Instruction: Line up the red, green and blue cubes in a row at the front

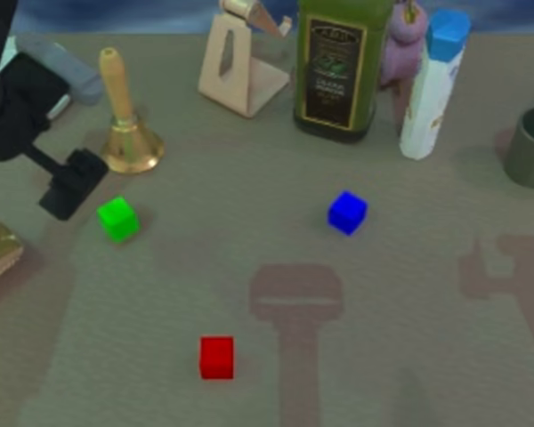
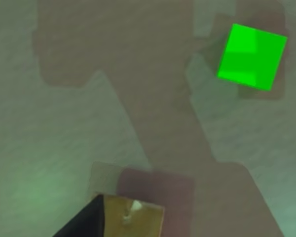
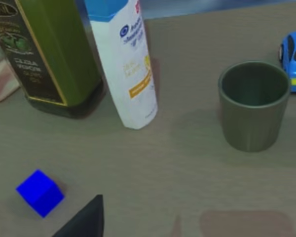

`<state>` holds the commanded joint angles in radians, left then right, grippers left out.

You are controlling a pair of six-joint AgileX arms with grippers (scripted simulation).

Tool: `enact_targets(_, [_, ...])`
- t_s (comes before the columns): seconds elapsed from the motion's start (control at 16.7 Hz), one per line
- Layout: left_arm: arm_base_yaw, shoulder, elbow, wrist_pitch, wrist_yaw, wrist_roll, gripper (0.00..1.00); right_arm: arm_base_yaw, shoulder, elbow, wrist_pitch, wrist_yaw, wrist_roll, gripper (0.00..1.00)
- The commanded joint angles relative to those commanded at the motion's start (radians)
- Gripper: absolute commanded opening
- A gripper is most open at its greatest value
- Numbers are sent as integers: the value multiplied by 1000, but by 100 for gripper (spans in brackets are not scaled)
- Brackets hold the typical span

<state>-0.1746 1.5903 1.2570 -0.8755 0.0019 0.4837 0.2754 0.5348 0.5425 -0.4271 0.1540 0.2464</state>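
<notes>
Cubes are nowhere near lined up yet, so basically the whole job is left: using the brass bell (image 1: 127, 133) as my landmark, the green cube (image 1: 118, 218) sits on the table (image 1: 409, 356) just in front of it, the blue cube (image 1: 347, 213) is well off to its right, and the red cube (image 1: 216, 357) is far out in front, the only one near the front edge. Left gripper (image 1: 71, 185) hangs beside the bell, just left of green, holding nothing; can't tell how wide its jaws are. Right arm isn't in the top view.
</notes>
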Motion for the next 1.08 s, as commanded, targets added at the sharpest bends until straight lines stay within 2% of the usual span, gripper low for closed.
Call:
enact_targets(0.3, [-39,343,293,-192,0,109,100,-168,-332,-350,255,-79,-162,100])
enact_targets(0.6, [-60,534,467,-288,1,170,100,-257,-520,-528,411,-147,-240,100])
enact_targets(1.08, [-59,557,472,-280,1,177,100,-265,-535,-543,427,-154,-246,100])
